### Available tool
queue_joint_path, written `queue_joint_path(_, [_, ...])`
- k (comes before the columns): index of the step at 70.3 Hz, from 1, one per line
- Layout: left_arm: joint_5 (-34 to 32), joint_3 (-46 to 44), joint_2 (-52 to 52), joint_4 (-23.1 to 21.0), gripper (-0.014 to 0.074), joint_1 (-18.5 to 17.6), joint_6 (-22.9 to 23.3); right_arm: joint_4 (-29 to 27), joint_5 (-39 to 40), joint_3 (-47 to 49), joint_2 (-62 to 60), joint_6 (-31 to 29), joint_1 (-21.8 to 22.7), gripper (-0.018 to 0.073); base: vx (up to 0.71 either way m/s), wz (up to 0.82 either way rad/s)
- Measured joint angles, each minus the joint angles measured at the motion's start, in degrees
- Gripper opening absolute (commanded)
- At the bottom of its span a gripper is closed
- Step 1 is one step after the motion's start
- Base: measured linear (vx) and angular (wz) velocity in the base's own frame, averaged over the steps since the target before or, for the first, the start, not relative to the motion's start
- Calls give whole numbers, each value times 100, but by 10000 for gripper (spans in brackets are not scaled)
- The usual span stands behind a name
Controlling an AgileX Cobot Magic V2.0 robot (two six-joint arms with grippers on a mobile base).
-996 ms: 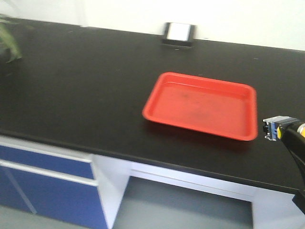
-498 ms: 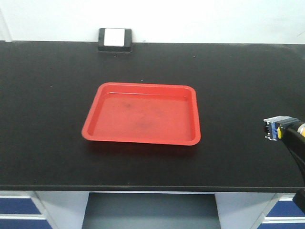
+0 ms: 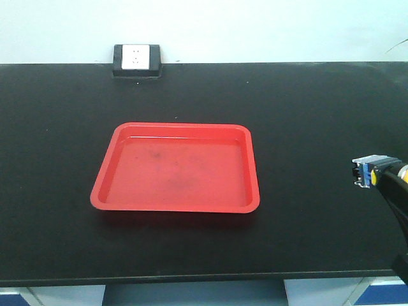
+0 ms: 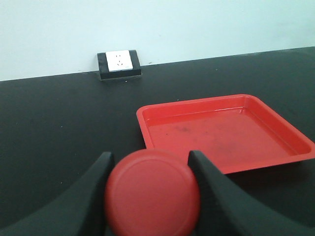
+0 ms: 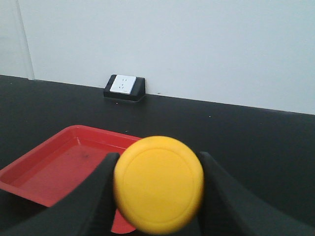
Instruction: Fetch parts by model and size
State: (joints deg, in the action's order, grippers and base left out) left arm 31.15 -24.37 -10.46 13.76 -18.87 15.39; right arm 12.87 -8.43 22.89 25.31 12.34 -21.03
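The red switch (image 4: 151, 192) is clamped in the left tool (image 4: 149, 161), the yellow switch (image 5: 158, 191) in the right tool (image 5: 157, 160), both held near the tray (image 3: 178, 166). Delivery seems in hand; next, each should be lowered into the tray and released.

A matte black bench (image 3: 319, 115) meets a plain pale wall (image 3: 255, 25) at its back edge. A black-housed white socket (image 3: 136, 58) sits at that junction. Blue cabinet fronts (image 3: 386, 298) flank a grey recess (image 3: 191, 294) below.
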Motion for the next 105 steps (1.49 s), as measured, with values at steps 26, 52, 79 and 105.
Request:
queue_joint_path(26, [0, 0, 0, 0, -6, 0, 0, 0, 0, 0, 0, 0, 0, -10, 8, -1])
queue_joint_path(52, [0, 0, 0, 0, -6, 0, 0, 0, 0, 0, 0, 0, 0, -10, 5, 0])
queue_joint_path(79, [11, 4, 0, 0, -6, 0, 0, 0, -7, 0, 0, 0, 0, -10, 4, 0])
queue_joint_path(105, [18, 11, 0, 0, -6, 0, 0, 0, -32, 0, 39, 0, 0, -10, 0, 0])
